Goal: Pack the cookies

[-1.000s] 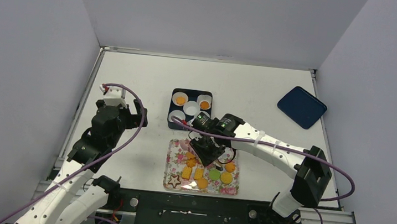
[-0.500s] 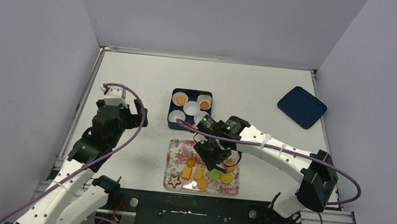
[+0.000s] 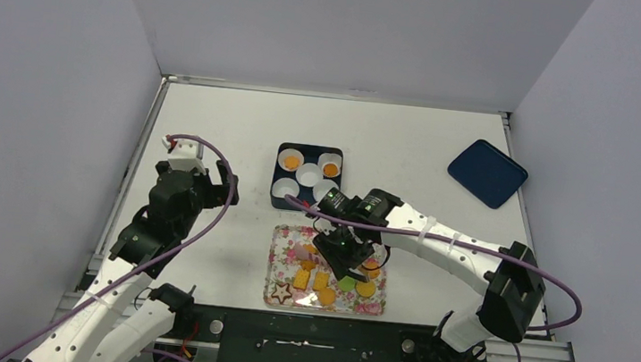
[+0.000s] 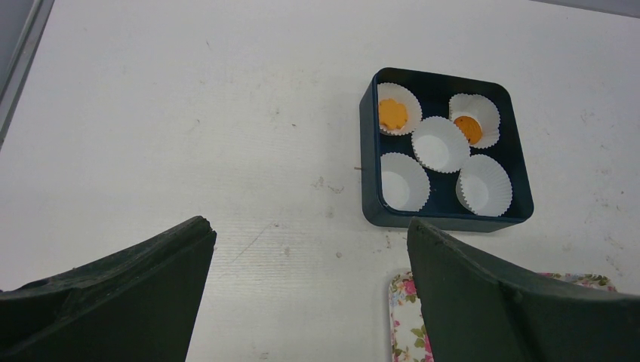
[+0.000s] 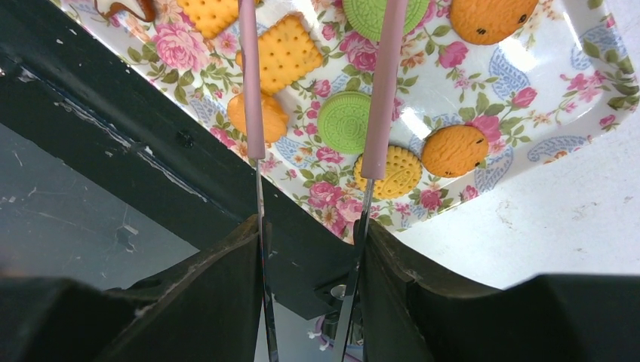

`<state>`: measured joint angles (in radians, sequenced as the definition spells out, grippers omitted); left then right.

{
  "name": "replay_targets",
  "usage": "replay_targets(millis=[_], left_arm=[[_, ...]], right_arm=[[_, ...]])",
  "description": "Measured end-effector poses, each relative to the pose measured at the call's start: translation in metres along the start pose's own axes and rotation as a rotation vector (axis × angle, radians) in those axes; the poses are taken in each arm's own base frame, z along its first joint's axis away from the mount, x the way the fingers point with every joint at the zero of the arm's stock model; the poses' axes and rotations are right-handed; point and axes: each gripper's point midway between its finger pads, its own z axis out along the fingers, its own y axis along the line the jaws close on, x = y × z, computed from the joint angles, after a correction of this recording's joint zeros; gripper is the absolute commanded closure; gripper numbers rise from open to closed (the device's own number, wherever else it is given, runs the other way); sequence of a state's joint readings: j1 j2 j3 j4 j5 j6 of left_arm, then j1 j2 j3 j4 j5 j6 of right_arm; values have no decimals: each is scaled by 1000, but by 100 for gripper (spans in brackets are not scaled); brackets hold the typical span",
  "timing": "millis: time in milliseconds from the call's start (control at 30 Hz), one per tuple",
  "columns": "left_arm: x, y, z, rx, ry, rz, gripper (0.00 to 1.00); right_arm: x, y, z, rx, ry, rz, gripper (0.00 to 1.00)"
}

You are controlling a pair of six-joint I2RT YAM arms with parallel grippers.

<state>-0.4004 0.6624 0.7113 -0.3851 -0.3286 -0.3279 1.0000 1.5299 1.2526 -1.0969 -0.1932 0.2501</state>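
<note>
Right gripper (image 5: 317,158), tongs parted with nothing between, hangs over the floral tray (image 5: 528,90) with the two tips reaching past a green cookie (image 5: 343,122); left gripper (image 4: 302,286) open, well away beside the box (image 4: 521,204).

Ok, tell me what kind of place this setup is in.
Probably a robotics lab test cell: a white table boxed in by plain grey walls, arms bolted to a metal rail, and a staged floral tray.

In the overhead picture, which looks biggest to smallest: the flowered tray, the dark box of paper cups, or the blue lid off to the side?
1. Flowered tray, clearly the largest.
2. Dark box, clearly bigger than the lid.
3. Blue lid.
</note>
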Motion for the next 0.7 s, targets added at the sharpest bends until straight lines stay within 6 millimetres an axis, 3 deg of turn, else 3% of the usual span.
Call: replay_targets(millis=[467,700], left_arm=[[0,0,0,0,1,0,3],[1,0,1,-1,3,1,3]], right_arm=[[1,-2,15,-25,42,-2,69],[-22,-6,21,-13,23,-43,69]])
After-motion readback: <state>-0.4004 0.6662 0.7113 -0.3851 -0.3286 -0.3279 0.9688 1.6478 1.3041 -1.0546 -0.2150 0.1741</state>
